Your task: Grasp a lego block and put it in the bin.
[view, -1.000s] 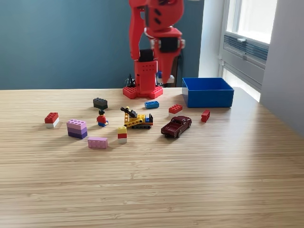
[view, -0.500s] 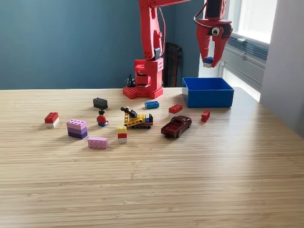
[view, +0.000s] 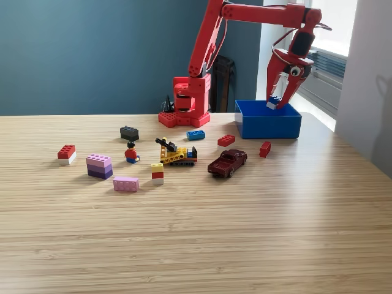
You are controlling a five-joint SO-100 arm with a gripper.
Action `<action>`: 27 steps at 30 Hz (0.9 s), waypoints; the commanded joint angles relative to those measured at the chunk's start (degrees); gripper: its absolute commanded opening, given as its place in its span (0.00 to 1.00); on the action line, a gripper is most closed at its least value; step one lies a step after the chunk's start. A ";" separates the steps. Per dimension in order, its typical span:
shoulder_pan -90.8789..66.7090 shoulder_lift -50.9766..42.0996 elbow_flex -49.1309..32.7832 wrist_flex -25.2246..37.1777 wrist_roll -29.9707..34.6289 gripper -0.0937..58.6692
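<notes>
Gripper hangs over the bin, its red jaws pointing down and pinched on a small blue-and-white lego block that sits just above the rim, over the bin's far part. Judging by this, the grasp and the carry are done; what is left is to let the block go so that it drops inside, and the arm looks well placed for that. Whether anything already lies in the bin I cannot tell, since its near wall hides the floor. Nothing stands between block and bin. Taking the yellow toy digger as the clock's centre in the exterior view, a blue brick lies near 1 o'clock, a red brick near 2, a dark red toy car at about 4, a minifigure at 9, a purple stack and a red-and-white brick further out that way, all well apart from the bin. One red brick lies just before the bin's near wall.
</notes>
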 commanded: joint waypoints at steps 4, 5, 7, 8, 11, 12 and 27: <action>-1.58 -2.20 -3.69 3.16 -2.29 0.49; -1.67 -2.29 -3.87 3.25 -2.72 0.52; -1.76 -2.29 -4.48 3.25 -3.16 0.52; -1.76 -2.29 -5.01 3.34 -3.25 0.51; -1.58 -2.20 -6.86 3.43 -3.25 0.36; -1.58 -2.11 -7.56 3.52 -3.25 0.27; 2.02 17.49 -16.61 3.87 -3.34 0.00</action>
